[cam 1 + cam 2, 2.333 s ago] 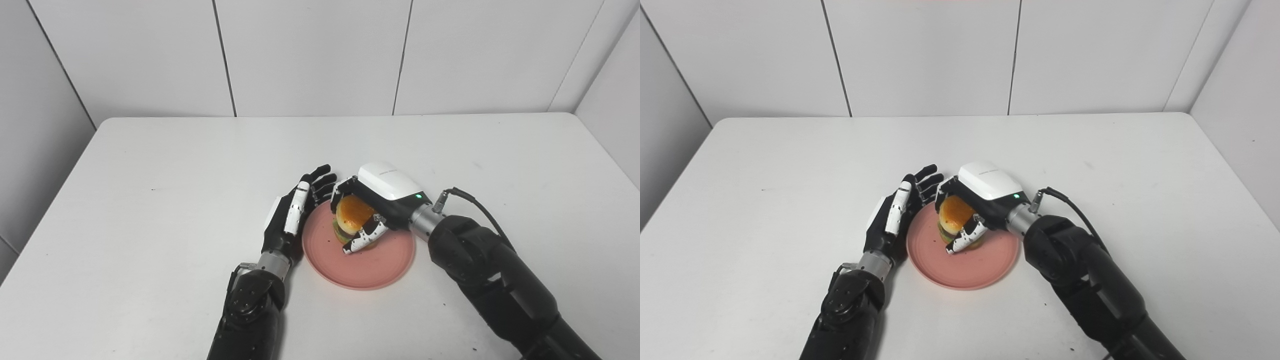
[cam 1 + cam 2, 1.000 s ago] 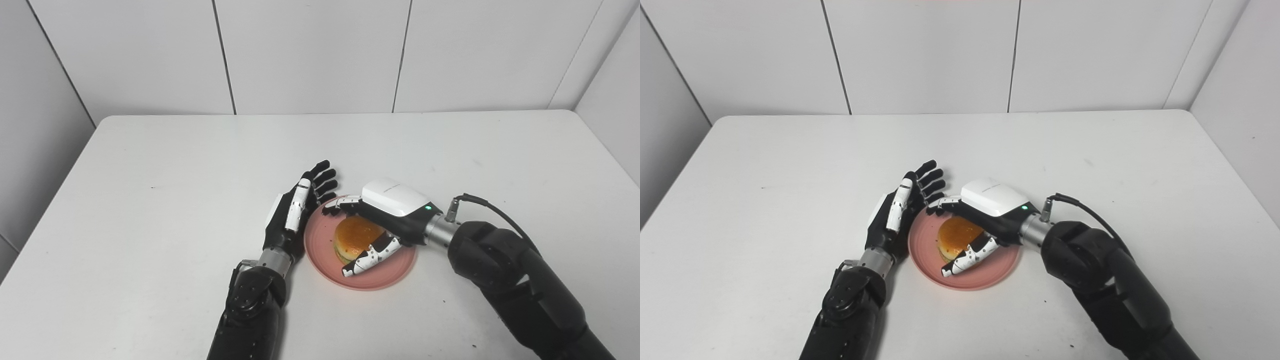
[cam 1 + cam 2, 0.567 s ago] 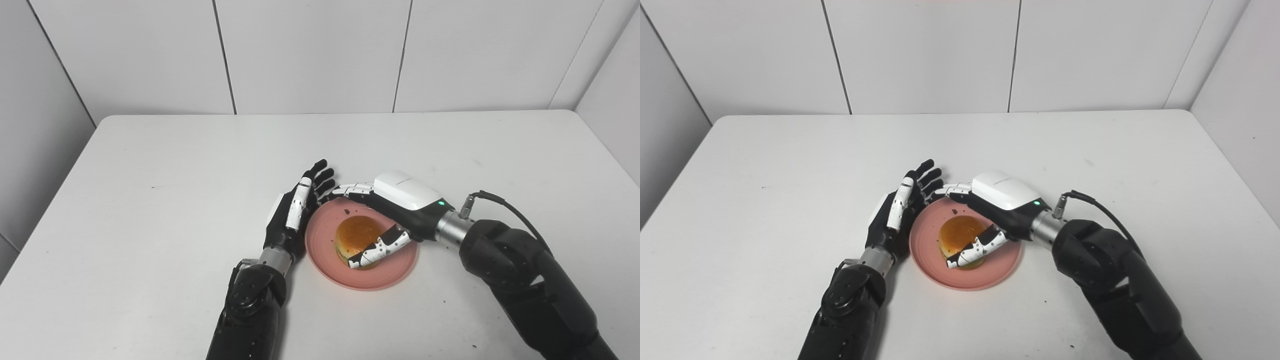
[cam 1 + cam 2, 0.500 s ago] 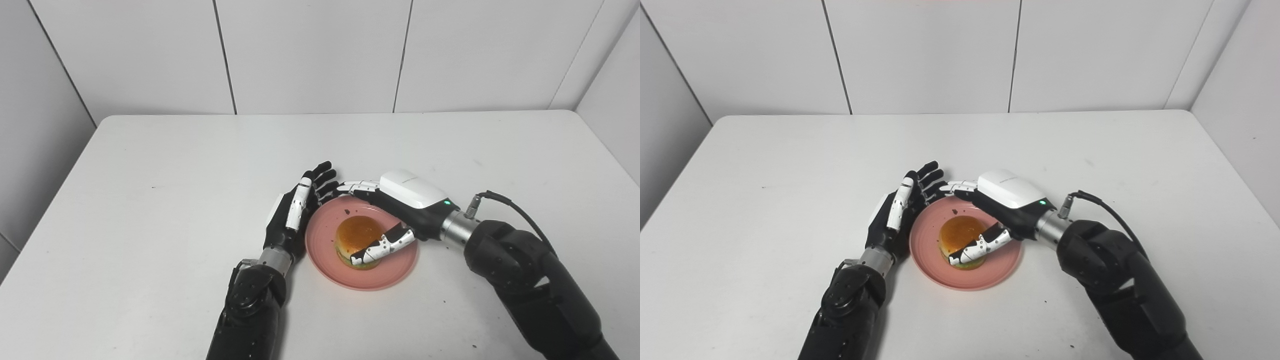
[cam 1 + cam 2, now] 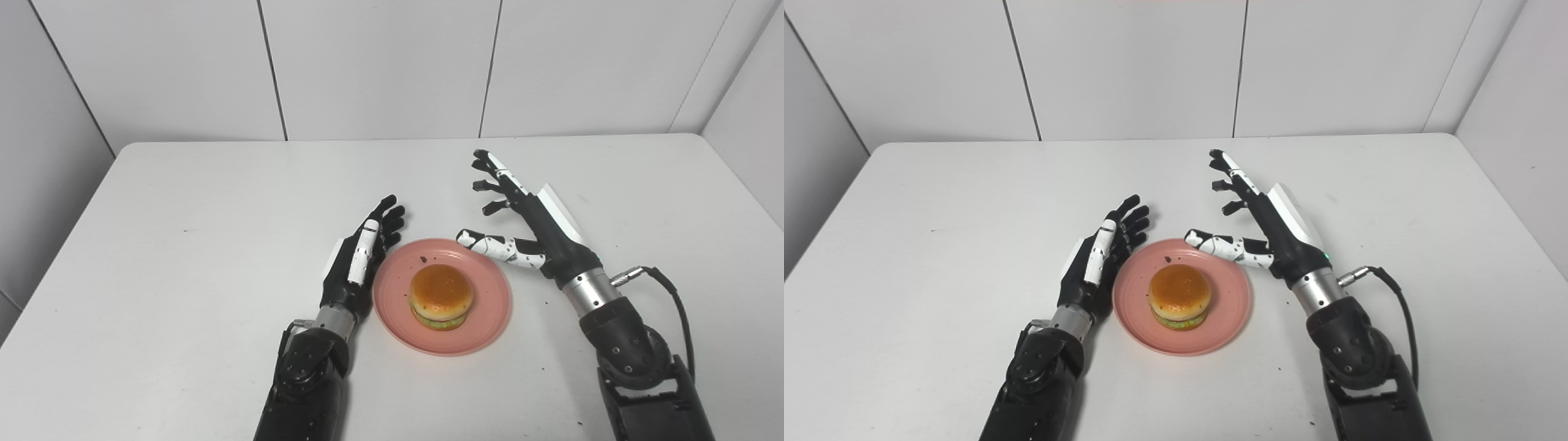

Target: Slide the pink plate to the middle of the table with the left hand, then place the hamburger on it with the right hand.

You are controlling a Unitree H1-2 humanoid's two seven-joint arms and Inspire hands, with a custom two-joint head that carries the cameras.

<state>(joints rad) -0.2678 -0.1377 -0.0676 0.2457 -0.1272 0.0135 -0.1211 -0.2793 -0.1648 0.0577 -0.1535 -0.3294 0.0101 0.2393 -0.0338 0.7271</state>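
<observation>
Sitting on the pink plate, the hamburger; right hand and left hand spread

Both forearms cut off below.

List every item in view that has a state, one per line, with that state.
hamburger: upright on the plate, held by nothing.
pink plate: flat on the table, carrying the hamburger.
left hand: open, fingers straight, beside the plate's left rim; contact cannot be told.
right hand: open, fingers spread, clear of the hamburger, thumb over the plate's far right rim.
table: bears the plate, with a few dark specks.
</observation>
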